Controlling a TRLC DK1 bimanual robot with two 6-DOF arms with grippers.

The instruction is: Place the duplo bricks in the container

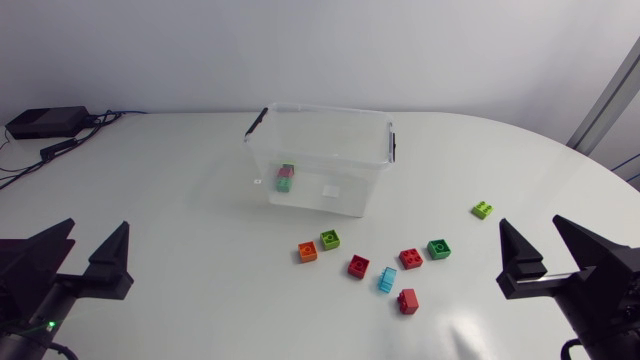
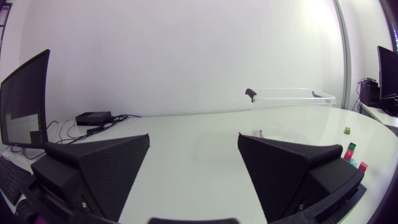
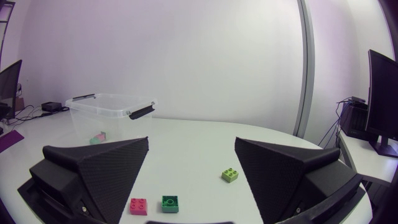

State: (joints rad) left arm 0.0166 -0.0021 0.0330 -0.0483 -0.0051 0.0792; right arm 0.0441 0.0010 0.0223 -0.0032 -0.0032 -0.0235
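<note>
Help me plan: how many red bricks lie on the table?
3: a red brick between the orange brick and blue brick, another beside the dark green brick, a third nearest the front.

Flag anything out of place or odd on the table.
Nothing is damaged or spilled. One lime brick sits alone, well apart from the other loose bricks clustered in front of the container.

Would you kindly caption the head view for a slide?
Left gripper and right gripper open; clear plastic container holds pink and teal bricks; eight coloured duplo bricks loose on white table.
</note>
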